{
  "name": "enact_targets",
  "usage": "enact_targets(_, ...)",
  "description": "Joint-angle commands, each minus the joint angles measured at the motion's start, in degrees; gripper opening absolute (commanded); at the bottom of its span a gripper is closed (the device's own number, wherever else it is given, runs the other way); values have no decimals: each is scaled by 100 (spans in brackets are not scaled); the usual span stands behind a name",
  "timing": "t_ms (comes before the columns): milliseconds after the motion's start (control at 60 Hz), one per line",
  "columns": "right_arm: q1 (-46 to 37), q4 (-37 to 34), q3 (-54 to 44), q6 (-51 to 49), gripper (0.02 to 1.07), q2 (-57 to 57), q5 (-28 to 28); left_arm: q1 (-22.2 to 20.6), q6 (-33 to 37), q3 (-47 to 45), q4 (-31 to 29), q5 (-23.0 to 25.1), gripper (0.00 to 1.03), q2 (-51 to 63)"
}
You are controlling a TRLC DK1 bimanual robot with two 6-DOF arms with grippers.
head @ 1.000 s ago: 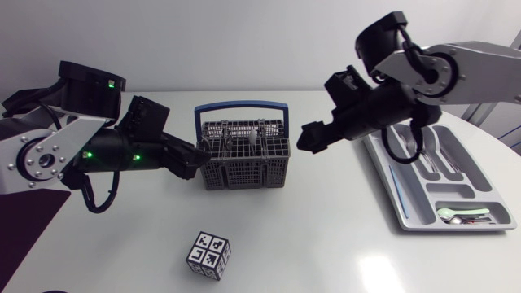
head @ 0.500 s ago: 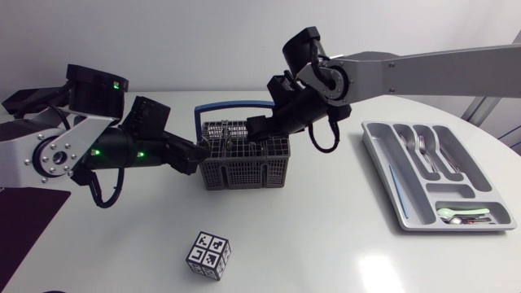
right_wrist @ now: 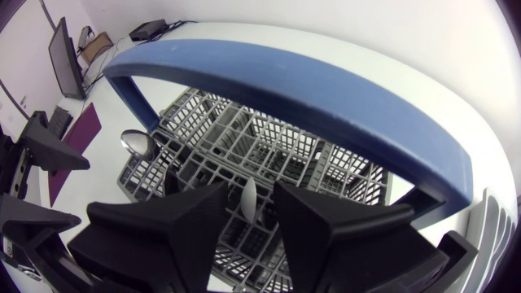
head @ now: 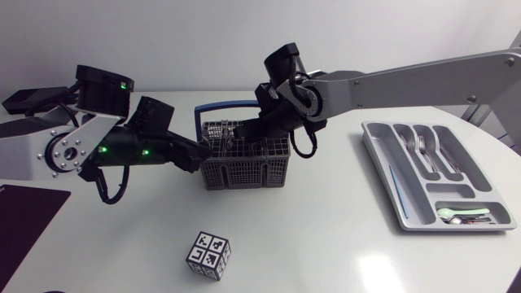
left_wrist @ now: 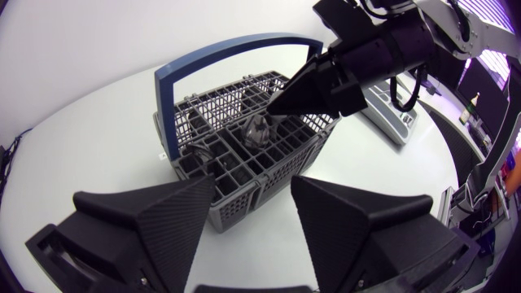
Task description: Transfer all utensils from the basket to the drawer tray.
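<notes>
Partly done, we judge: metal cutlery [head: 423,150] and a green spoon [head: 453,212] lie in the grey moulded drawer tray [head: 376,150] on the glossy white worktop [head: 326,236], while the grey lattice basket [head: 244,167], blue-handled, holds at least a pale utensil [right_wrist: 248,203] and a steel spoon [right_wrist: 138,145]. Our right claw [left_wrist: 277,106] hangs over the basket, fingers narrowly parted about the pale utensil, untouching; our left claw [left_wrist: 253,185] stands spread at the basket's wall.

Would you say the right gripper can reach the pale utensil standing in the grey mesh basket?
Likely yes: the right gripper hangs open astride the pale utensil, with nothing blocking.
</notes>
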Motion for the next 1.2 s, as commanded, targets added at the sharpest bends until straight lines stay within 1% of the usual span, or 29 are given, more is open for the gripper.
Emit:
enact_targets(0,45,103,27,190,16,158,85,29,-63,174,42,35,66,128)
enact_targets(17,45,103,27,190,12,176,76,29,-63,174,42,35,66,128)
enact_targets(83,45,130,-8,199,11,176,67,29,-63,165,42,35,66,136)
enact_targets(100,45,165,-26,199,9,176,59,29,-63,165,42,35,66,136)
enact_targets(167,45,200,-78,199,8,167,41,20,-63,156,42,35,66,136)
enact_targets(483,45,314,-377,199,8,-360,-64,20,-54,95,7,35,66,75)
enact_targets(600,45,314,-439,225,8,-553,-214,20,-54,104,-28,35,66,31)
enact_targets(850,-52,314,-518,322,8,-914,-706,3,-63,112,-54,26,66,22)
enact_targets(1017,-324,323,-562,603,8,-1221,-1462,3,-63,104,-54,26,66,40)
enact_targets(1183,-641,323,-579,787,8,-1520,-1893,-6,-63,95,-54,17,66,40)
